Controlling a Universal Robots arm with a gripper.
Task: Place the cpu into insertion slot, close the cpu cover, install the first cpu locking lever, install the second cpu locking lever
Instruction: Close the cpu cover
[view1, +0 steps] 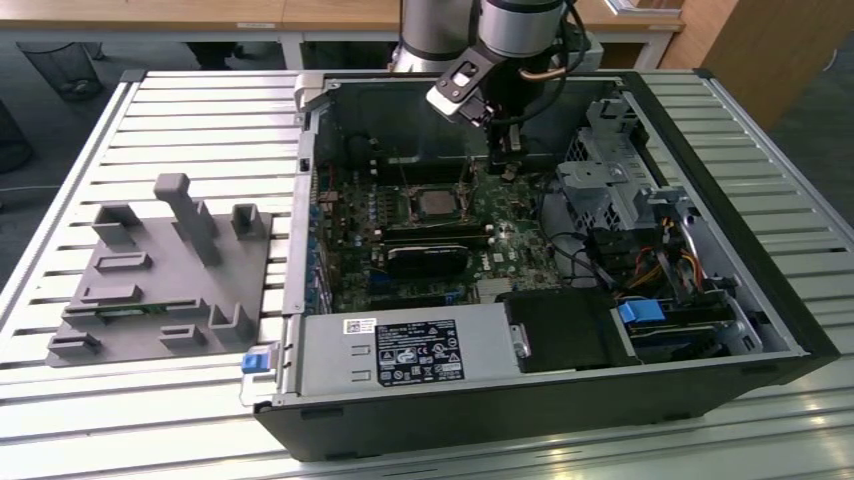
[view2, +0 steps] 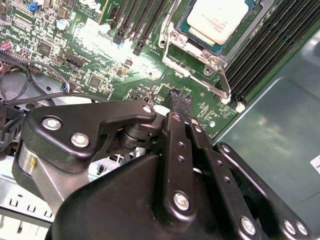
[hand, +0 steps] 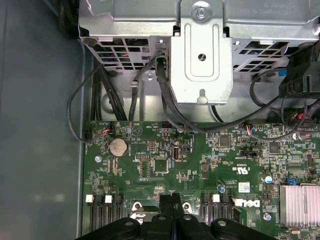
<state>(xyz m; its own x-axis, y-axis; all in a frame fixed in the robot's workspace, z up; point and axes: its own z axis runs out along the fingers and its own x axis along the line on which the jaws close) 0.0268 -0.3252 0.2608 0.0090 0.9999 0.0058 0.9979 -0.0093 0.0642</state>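
Observation:
Inside the open computer case, the cpu (view1: 434, 203) lies flat in the insertion slot (view1: 412, 190) on the green motherboard (view1: 514, 250). In the second wrist view its silvery face (view2: 217, 17) shows uncovered beside the silver cpu cover (view2: 192, 56), which is still open. A thin metal locking lever (view2: 223, 82) runs along the socket's edge. My gripper (view1: 502, 165) hangs over the board, just to the exterior view's right of the socket. Its black fingers (view2: 181, 100) are shut with nothing between them, tips close above the board (hand: 171, 199).
A black heatsink block (view1: 427, 260) lies below the socket, with long memory slots (view2: 270, 45) beside it. A metal drive cage (view1: 614, 190) and cables (hand: 165, 100) crowd the exterior view's right. The power supply (view1: 400, 350) sits in front. A grey fixture (view1: 160, 270) stands on the slatted table.

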